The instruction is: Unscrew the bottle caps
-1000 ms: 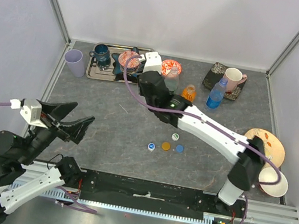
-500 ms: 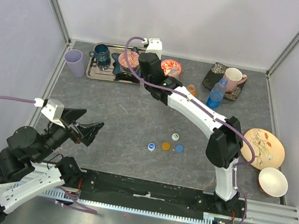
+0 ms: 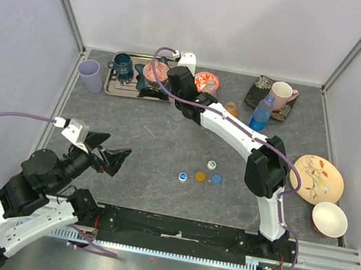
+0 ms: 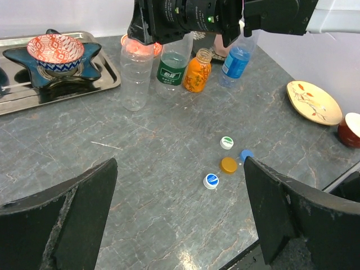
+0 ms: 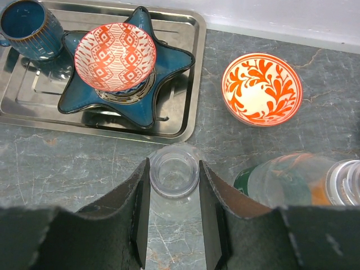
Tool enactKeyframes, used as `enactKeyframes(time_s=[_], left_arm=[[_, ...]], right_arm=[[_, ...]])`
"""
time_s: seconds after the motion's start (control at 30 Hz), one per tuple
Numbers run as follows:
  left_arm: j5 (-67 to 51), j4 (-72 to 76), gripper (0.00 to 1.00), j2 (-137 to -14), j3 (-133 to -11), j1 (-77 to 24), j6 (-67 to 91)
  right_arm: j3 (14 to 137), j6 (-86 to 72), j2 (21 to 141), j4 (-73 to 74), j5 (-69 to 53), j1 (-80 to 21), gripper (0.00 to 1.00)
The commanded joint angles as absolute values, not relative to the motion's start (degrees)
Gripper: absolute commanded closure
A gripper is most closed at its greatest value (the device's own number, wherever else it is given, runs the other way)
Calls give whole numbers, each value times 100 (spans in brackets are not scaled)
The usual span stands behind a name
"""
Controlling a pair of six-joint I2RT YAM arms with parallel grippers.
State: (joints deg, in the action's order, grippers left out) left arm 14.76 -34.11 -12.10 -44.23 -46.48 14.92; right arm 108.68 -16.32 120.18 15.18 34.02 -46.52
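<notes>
1. clear plastic bottle (image 5: 175,179), uncapped and upright, is pinched at its neck by the right hand (image 5: 174,167), just beside the metal tray (image 5: 169,121).
2. left hand (image 4: 180,163) hangs spread wide above the near surface (image 4: 140,169), holding nothing.
3. loose at mid-surface lie the white-green cap (image 4: 226,142), blue cap (image 4: 246,154), orange cap (image 4: 228,165) and white-blue cap (image 4: 211,180).
</notes>
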Motion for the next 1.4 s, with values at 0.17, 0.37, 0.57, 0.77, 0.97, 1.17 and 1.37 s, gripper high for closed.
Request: enactKeyframes(time_s=[0.17, 0.37, 0.57, 0.77, 0.97, 1.17, 1.37], left_arm=[[1354, -3032, 0, -1459, -4351, -4658, 1608], [1301, -2988, 0, -1468, -4289, -4658, 1635], [1318, -2979, 0, -1485, -4280, -4658, 1652], [1283, -2971, 0, -1564, -4271, -4658, 1714], [1248, -2909, 0, -1600, -4254, -4658, 1714], [1239, -2892, 0, -1635, -4245, -4658, 1705], [1213, -2892, 0, -1635, -4245, -4658, 1705]], right_arm=[[10679, -1854, 11988, 1476, 3384, -4649, 66], [10696, -1863, 11979, 1547, 3427, -4623, 52], [10810, -1863, 11988, 1626, 3489, -4597, 38], [11039, -1837, 11988, 1766, 3507, -4597, 33], [11206, -1784, 12006, 1811, 3507, -4588, 30], [11215, -1793, 12006, 1828, 3480, -4588, 30], [11206, -1802, 11988, 1828, 3445, -4588, 31]])
